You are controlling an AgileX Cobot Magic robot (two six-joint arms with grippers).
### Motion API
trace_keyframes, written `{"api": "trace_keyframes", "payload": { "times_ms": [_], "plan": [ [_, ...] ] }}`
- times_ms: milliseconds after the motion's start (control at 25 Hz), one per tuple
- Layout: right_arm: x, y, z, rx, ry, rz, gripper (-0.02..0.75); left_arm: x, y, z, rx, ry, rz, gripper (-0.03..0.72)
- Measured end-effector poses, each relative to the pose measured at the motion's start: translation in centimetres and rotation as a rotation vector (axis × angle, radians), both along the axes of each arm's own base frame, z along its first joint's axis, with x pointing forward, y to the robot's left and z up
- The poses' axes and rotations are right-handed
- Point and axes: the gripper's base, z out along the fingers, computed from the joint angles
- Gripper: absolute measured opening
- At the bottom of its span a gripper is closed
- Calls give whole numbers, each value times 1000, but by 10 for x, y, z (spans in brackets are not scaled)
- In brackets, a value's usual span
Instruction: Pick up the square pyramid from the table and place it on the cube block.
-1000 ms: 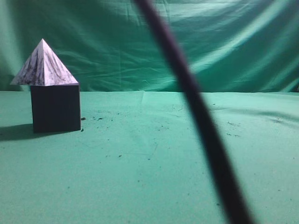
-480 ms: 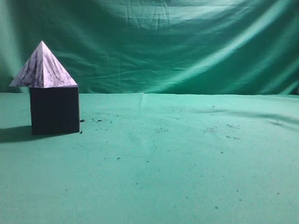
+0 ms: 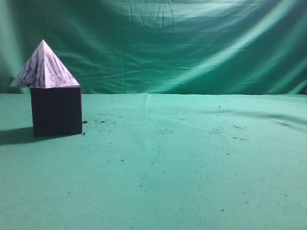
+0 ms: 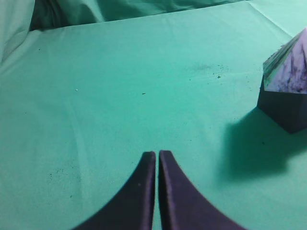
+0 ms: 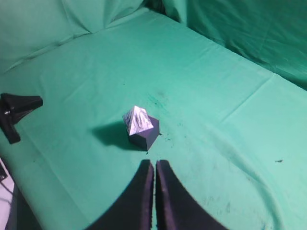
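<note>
The white marbled square pyramid [image 3: 44, 67] sits upright on the dark cube block [image 3: 56, 111] at the left of the green-clothed table [image 3: 172, 167]. The stack also shows at the right edge of the left wrist view [image 4: 288, 67] and mid-frame in the right wrist view [image 5: 138, 120], on the cube [image 5: 147, 136]. My left gripper [image 4: 157, 154] is shut and empty, well left of the stack. My right gripper [image 5: 154, 163] is shut and empty, raised above the table, short of the cube. Neither gripper shows in the exterior view.
A green cloth backdrop [image 3: 182, 43] hangs behind the table. Small dark crumbs [image 3: 235, 132] speckle the cloth. The other arm's dark gripper [image 5: 17, 111] lies at the left edge of the right wrist view.
The dark cable that crossed the exterior view a second ago has gone out of view. The pyramid and cube have not moved.
</note>
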Motion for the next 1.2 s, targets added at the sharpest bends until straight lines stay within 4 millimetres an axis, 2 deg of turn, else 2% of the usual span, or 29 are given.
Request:
{"api": "trace_keyframes", "payload": {
  "times_ms": [120,240,440,560,800,840,880,1000,1040,1200],
  "plan": [
    [-26,-32,-18,16,-30,-3,0,0,0,0,0,0,0,0],
    [-44,-56,-37,0,-34,-9,0,0,0,0,0,0,0,0],
    [-60,-75,-76,-32,-50,9,0,0,0,0,0,0,0,0],
    [-66,-83,-95,42,-125,-2,0,0,0,0,0,0,0,0],
    [-65,-89,-141,237,-389,-224,0,0,0,0,0,0,0,0],
    [-64,-90,-152,244,-417,-275,0,0,0,0,0,0,0,0],
    [-64,-90,-152,244,-417,-275,0,0,0,0,0,0,0,0],
    [-60,-91,-180,254,-495,-416,0,0,0,0,0,0,0,0],
    [-54,-92,-199,227,-498,-498,0,0,0,0,0,0,0,0],
    [-43,-93,-235,149,-431,-630,0,0,0,0,0,0,0,0]
  ]
}}
